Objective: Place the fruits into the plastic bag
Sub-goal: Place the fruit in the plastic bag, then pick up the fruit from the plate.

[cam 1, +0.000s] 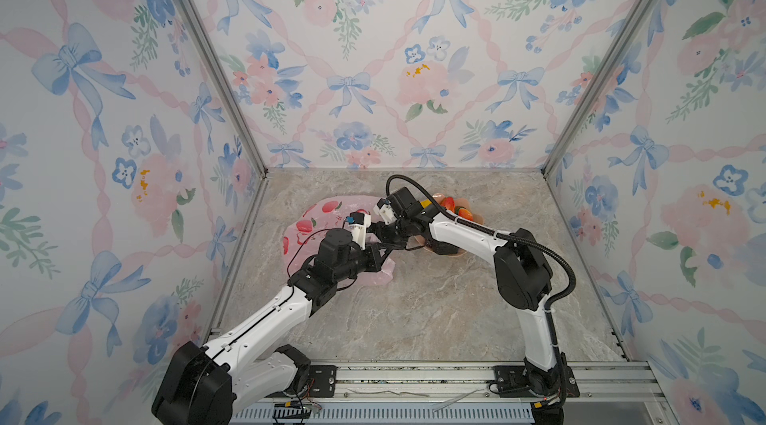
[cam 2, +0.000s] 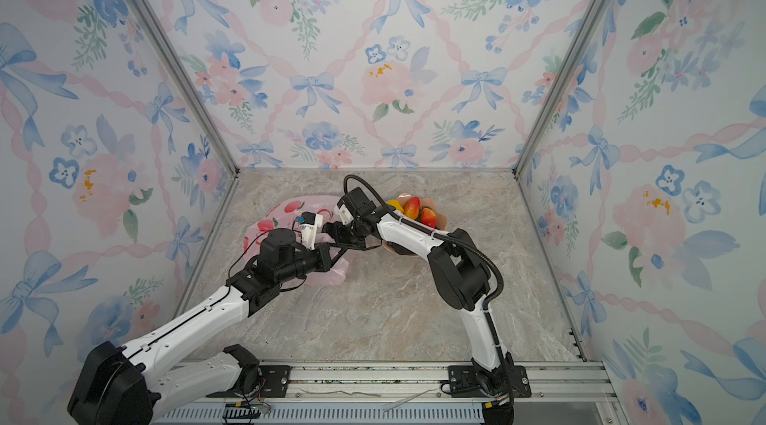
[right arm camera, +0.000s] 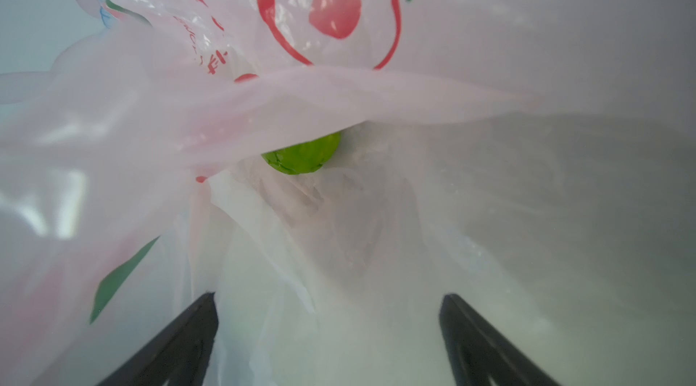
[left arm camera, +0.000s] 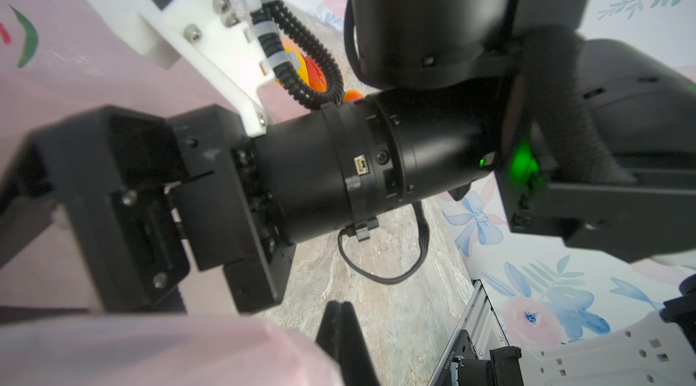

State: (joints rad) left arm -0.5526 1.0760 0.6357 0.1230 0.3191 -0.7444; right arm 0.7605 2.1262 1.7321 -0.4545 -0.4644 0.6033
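The pink plastic bag (cam 1: 319,215) (cam 2: 282,215) lies left of the table's centre, its red fruit prints facing up. My left gripper (left arm camera: 341,305) is shut on a raised piece of the bag's film (left arm camera: 150,346) at the mouth, which faces right. My right gripper (right arm camera: 329,301) is open inside the bag, with nothing between its fingers (right arm camera: 203,327). A green kiwi half (right arm camera: 301,156) lies deeper in, partly under a fold. A yellow fruit (cam 2: 393,205) and two red-orange mangoes (cam 2: 412,207) (cam 2: 429,217) sit in the dish behind the right arm.
The peach scalloped dish (cam 1: 476,217) (cam 2: 442,220) stands just right of the bag, partly under the right forearm (cam 1: 464,232). The two wrists cross close together at the bag's mouth. Metal frame posts and floral walls bound the marble table (cam 1: 414,311).
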